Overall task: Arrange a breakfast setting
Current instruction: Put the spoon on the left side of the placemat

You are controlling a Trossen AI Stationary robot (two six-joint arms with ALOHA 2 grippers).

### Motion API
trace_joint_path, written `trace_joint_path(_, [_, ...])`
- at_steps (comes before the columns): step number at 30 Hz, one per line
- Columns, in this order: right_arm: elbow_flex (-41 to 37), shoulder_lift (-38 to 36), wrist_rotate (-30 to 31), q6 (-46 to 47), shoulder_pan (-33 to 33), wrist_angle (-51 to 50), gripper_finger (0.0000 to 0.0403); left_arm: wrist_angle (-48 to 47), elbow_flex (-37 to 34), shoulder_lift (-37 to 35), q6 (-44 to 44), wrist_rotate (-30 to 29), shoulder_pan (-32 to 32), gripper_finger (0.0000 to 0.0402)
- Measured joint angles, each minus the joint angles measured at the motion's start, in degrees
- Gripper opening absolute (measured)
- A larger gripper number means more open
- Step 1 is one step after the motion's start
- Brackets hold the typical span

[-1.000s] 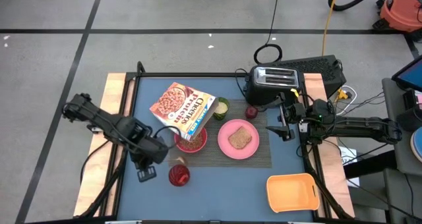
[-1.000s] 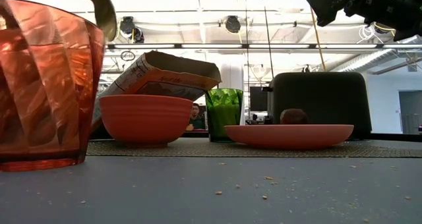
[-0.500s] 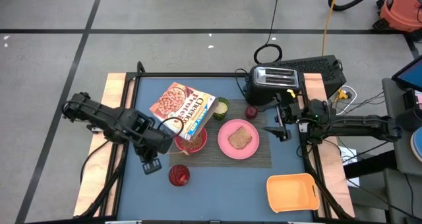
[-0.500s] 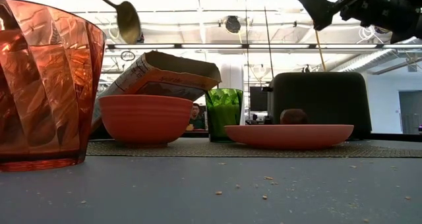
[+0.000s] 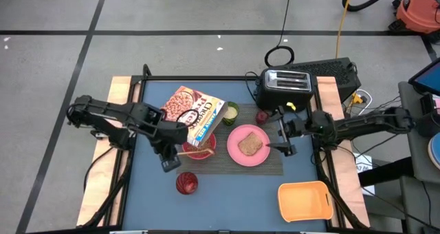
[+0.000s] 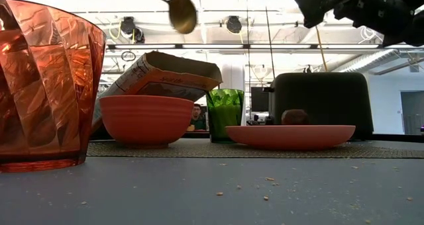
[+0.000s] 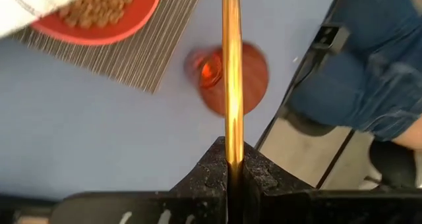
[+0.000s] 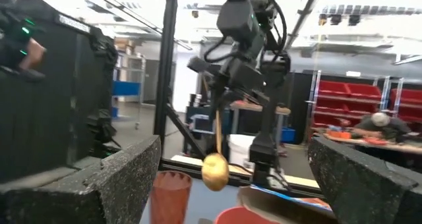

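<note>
The desk point(image 5: 227, 193) has a blue top with pale wooden strips down its left and right edges, and crumbs lie scattered on it in the low view. A dark striped placemat point(image 5: 265, 166) lies at its middle. On the mat sit a pink-red bowl point(image 5: 204, 150) with cereal in it and, to its right, a larger pink plate point(image 5: 232, 153) bearing a brown toast slice point(image 5: 250, 144). A Cheerios cereal box point(image 5: 190, 112) leans over the bowl's far-left side. A small red apple point(image 5: 262, 117) lies just far of the plate, beside a black toaster point(image 5: 284, 87).

The left gripper point(image 5: 170, 154) hangs near the bowl's left edge, its fingers point(image 7: 211, 171) clamped tight on a gold-coloured metal spoon point(image 7: 231, 72) held above the desk. The right gripper point(image 5: 283, 135) hovers just right of the plate, its fingers point(image 8: 119, 178) spread wide and holding nothing.

A red cup point(image 5: 186, 183) stands on the near-left desk, an orange tray point(image 5: 304, 199) near-right, a green cup point(image 6: 224, 114) behind the bowl. The floor is grey with dark lines; red shelf bins and a seated person show in the room behind.
</note>
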Motion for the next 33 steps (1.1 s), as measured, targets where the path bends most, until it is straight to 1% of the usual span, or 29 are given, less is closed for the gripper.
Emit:
trace_joint_path(4, [0.00,4.28,4.27,-4.94,2.87,3.20,0.0370,3.78,0.00,0.00,-0.02,0.13,1.80,0.0007])
trace_joint_path(8, [0.00,7.93,6.12,-9.30,5.36,5.29,0.0370,7.93,0.00,0.02,0.66,0.13,3.32,0.0007])
trace_joint_path(13, [0.00,11.84,10.22,-12.55,8.24,8.65,0.0370,12.91,0.00,0.02,1.10,0.15,5.00,0.0007])
trace_joint_path(16, [0.00,13.56,14.95,-13.09,9.30,10.93,0.0370,16.27,0.00,0.02,1.56,0.11,5.72,0.0007])
trace_joint_path(18, [0.00,14.49,18.60,-11.64,9.40,12.48,0.0370,18.76,0.00,0.02,2.62,0.11,6.14,0.0007])
trace_joint_path(20, [0.00,15.27,20.64,-9.70,9.34,13.35,0.0370,21.33,0.00,0.02,3.72,0.08,6.46,0.0007])
trace_joint_path(26, [0.98,17.07,20.68,-8.63,9.34,14.14,0.0370,29.39,-0.01,0.02,7.71,0.04,7.13,0.0007])
trace_joint_path(33, [10.00,21.87,20.53,-11.16,9.32,14.08,0.0370,36.86,-0.02,0.02,12.99,-0.50,7.41,0.0007])
